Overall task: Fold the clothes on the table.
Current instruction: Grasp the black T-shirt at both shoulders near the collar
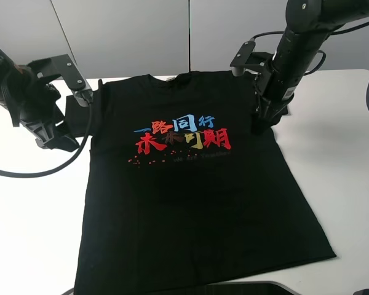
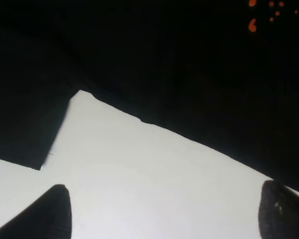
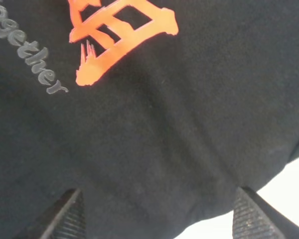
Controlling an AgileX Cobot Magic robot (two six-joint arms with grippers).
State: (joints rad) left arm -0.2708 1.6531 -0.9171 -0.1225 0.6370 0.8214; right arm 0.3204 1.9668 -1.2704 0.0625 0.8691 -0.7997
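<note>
The black T-shirt (image 1: 190, 203) lies flat and face up on the white table (image 1: 31, 233), with its red, blue and yellow characters (image 1: 181, 136) showing. My left gripper (image 1: 67, 142) is open beside the left sleeve. In the left wrist view it (image 2: 164, 214) hovers over bare table (image 2: 139, 169), just short of where the sleeve meets the body (image 2: 189, 59). My right gripper (image 1: 261, 126) is open at the shirt's right side below the sleeve. In the right wrist view it (image 3: 159, 219) stands over black fabric (image 3: 164, 124) near the shirt's edge, holding nothing.
A black cable (image 1: 24, 172) loops over the table on the left. A dark curved object (image 1: 252, 287) shows at the near edge under the hem. Grey wall panels (image 1: 123, 31) stand behind the table. White tabletop extends on both sides of the shirt.
</note>
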